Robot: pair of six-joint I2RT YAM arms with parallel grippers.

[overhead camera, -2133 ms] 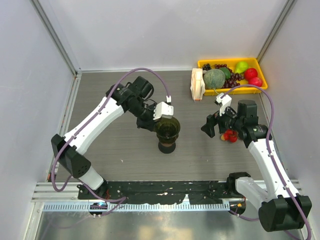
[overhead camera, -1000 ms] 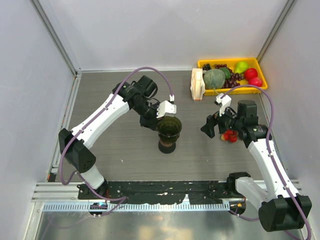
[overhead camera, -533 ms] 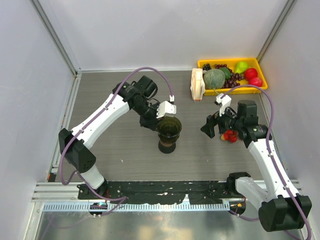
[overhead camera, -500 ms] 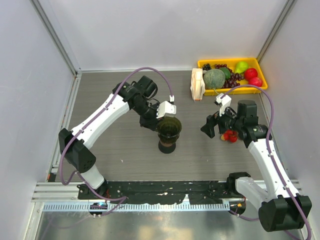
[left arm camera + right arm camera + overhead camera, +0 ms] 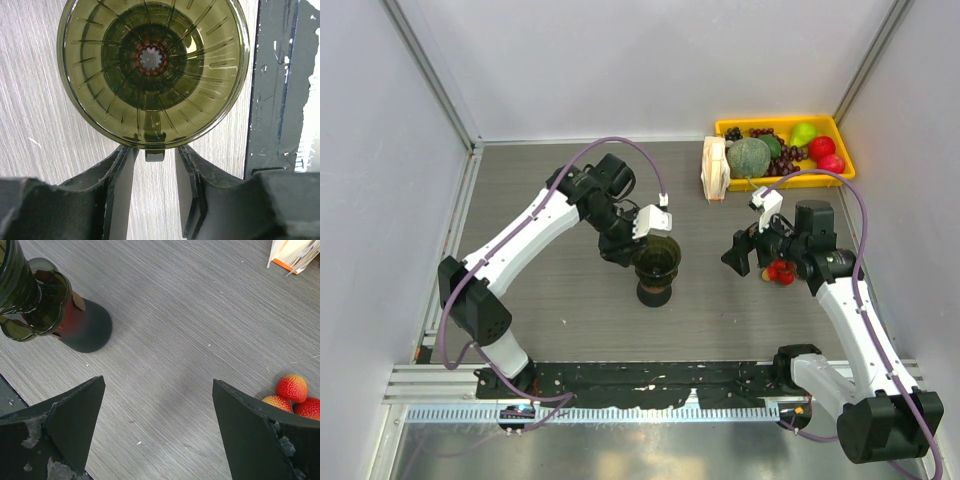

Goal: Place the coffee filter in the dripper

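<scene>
1. No loose coffee filter is visible in any view; the only paper is the upright pack of papers with an orange edge, toward the far-right corner of the desk, just beside the yellow tray.
2. The dripper is near the middle of the desk, mouth up, axis vertical, seated on the black cup; its bowl is bare in the left wrist view, ribs and bottom hole showing.
3. The dripper's small handle points to the left, straight into the left gripper; the fingers straddle the tab, spread apart, with a slim gap on each side, so nothing is clamped.
4. The right gripper is right of the dripper, well apart from it, jaws wide and empty; red fruits lie just beside it.
5. Key relation: the pack lies toward the far edge from the right gripper, papers on edge; the right arm is the nearer one, the left is tied up at the dripper.
6. My read: the right arm fetches a sheet while the left steadies the dripper; peeling one thin sheet off the pack is the risk.
</scene>
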